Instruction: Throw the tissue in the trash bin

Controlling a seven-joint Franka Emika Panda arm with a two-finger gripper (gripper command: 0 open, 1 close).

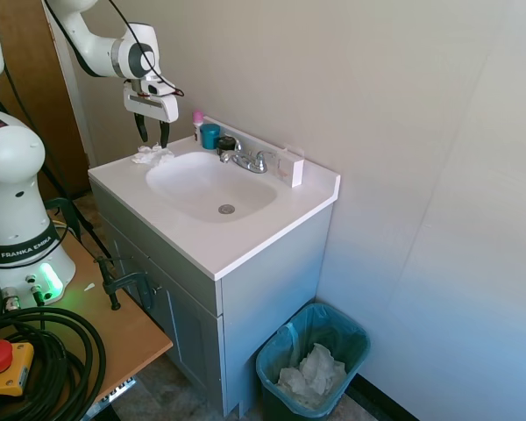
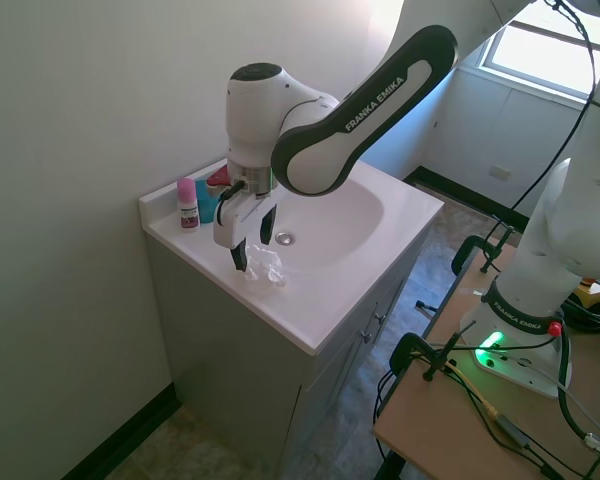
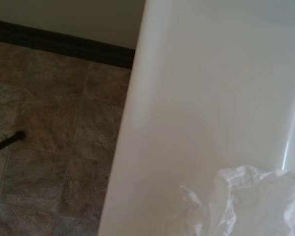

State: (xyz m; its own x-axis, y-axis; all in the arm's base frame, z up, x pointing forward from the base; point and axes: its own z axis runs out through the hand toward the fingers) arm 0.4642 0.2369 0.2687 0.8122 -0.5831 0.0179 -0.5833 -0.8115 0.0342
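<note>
The tissue is a small crumpled white wad on the sink counter's left rear corner, beside the basin. It also lies near the counter's front edge in the second exterior view, tissue, and it shows close up in the wrist view, tissue. My gripper hangs open just above it, fingers pointing down, gripper straddling the wad's upper side; I cannot tell whether they touch. The teal trash bin, lined with a bluish bag, stands on the floor right of the vanity.
A pink-capped bottle, a teal cup, a faucet and a white box line the wall side of the counter. A heap of white paper lies in the bin. A wooden table stands left of the vanity.
</note>
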